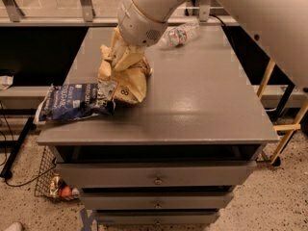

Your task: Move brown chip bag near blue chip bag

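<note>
The brown chip bag (126, 78) is a crumpled tan-yellow bag standing on end on the left half of the grey cabinet top (202, 95). Its lower edge touches the right end of the blue chip bag (72, 101), which lies flat at the front left corner. My gripper (120, 49) comes down from above under the white wrist and is opening at the bunched top of the brown bag. Its fingertips are mostly hidden by the wrist and the bag.
A clear plastic bottle (180, 33) lies on its side at the back of the top, to the right of the arm. Drawers sit below the front edge. A wire basket (53, 182) stands on the floor at the lower left, and yellow stand legs (284, 129) at the right.
</note>
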